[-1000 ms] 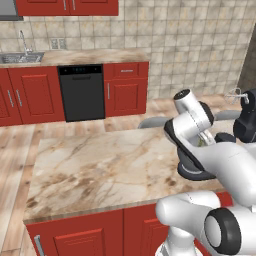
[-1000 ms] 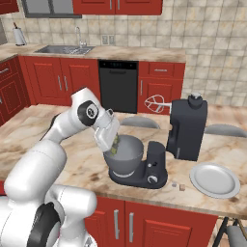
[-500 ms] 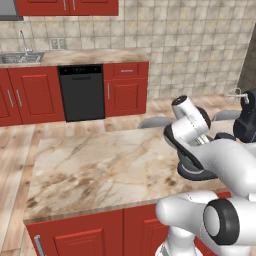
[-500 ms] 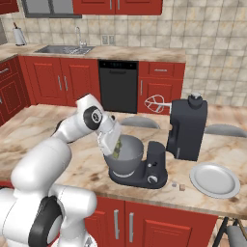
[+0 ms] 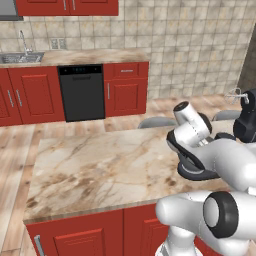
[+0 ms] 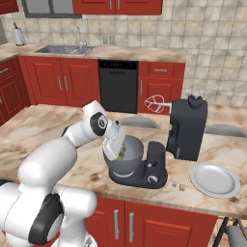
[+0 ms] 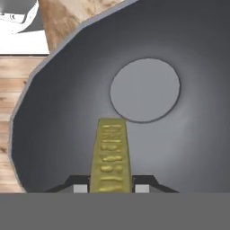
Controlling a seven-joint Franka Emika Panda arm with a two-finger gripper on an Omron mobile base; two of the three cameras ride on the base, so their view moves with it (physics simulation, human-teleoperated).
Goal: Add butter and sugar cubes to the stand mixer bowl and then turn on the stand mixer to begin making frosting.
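I see my fingers [image 7: 111,187] pinching a yellow butter stick [image 7: 111,157] over the grey bowl [image 7: 67,112]. The bowl sits on the mixer [image 6: 185,128], whose head is tilted up. A white plate [image 6: 214,180] lies on the bench [image 6: 38,130] to its right.

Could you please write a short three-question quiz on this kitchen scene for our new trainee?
1. True or false: the gripper is shut on a yellow butter stick.
2. Where is the butter stick right now? A. lying on the white plate; B. hanging inside the grey bowl; C. lying in the sink.
3. What small things lie on the counter between the mixer and the plate?

Key: 1 true; 2 B; 3 the sugar cubes.
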